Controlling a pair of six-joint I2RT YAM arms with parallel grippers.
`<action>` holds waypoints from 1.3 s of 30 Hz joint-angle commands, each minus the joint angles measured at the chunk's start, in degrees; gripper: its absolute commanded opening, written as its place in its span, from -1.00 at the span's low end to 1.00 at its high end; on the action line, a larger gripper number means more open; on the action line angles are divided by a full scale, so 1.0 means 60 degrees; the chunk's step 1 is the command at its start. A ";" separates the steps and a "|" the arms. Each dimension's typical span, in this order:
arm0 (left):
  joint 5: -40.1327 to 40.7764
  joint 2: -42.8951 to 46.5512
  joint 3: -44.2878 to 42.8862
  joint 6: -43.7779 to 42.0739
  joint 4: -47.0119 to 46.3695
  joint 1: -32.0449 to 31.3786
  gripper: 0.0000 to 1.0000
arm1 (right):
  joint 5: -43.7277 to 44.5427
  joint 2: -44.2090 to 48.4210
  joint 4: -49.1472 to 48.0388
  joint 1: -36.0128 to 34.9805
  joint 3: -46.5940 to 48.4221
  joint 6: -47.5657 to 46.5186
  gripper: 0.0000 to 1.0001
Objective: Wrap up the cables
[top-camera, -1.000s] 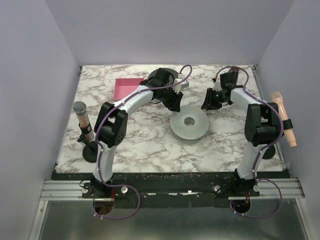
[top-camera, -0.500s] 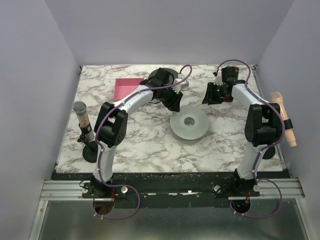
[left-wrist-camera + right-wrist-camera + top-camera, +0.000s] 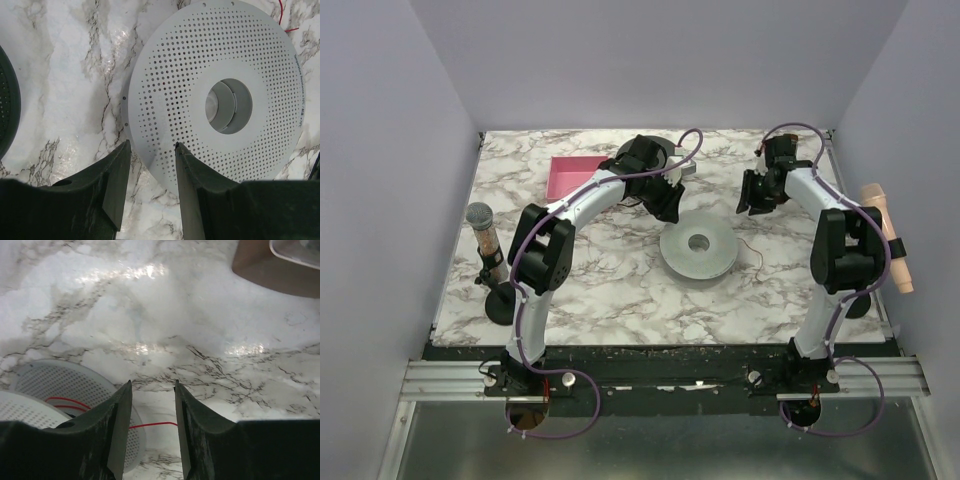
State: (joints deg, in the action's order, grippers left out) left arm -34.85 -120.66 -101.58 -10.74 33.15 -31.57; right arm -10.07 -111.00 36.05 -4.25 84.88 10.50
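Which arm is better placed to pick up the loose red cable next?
Probably right. The right end effector hangs open close to the loose cable beside the spool; the left end effector sits at the spool's opposite rim, away from it.

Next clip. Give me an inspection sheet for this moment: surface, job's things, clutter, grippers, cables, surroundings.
Surface: marble table; no spills seen.
Job's things: dark-red wire, some strands between the flanges of the grey perforated spool, a loose tail lying on the table to the spool's right.
Clutter: pink tray; microphone on a stand; beige handle-shaped object in a black clamp; dark perforated disc.
Grippers: left gripper, jaws apart over the spool's rim, holding nothing; right gripper, jaws apart above the loose tail, holding nothing.
Cables: purple arm leads, looped above the arms.
Surroundings: plain lilac walls; metal rail and grey floor at the front.
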 commanded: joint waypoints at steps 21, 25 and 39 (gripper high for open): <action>-0.0139 0.0700 0.0508 0.0047 -0.0367 0.0032 -0.03 | 0.1355 0.2974 0.0569 0.0137 -0.4889 0.0916 -0.01; -0.0168 0.1008 0.0831 0.0179 -0.0660 0.0018 -0.03 | 0.1092 0.2432 0.0232 0.0137 -0.4802 0.0989 -0.04; -0.0095 0.3468 0.4052 0.0208 -0.2066 0.0091 -0.03 | 0.0828 0.2489 -0.0340 0.0342 -0.3894 0.0462 -0.99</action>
State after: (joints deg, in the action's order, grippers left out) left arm -34.92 -103.85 -81.56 -9.61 24.86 -31.51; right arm -2.87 -96.79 37.32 -2.59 58.22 14.90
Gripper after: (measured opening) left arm 0.482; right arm 0.013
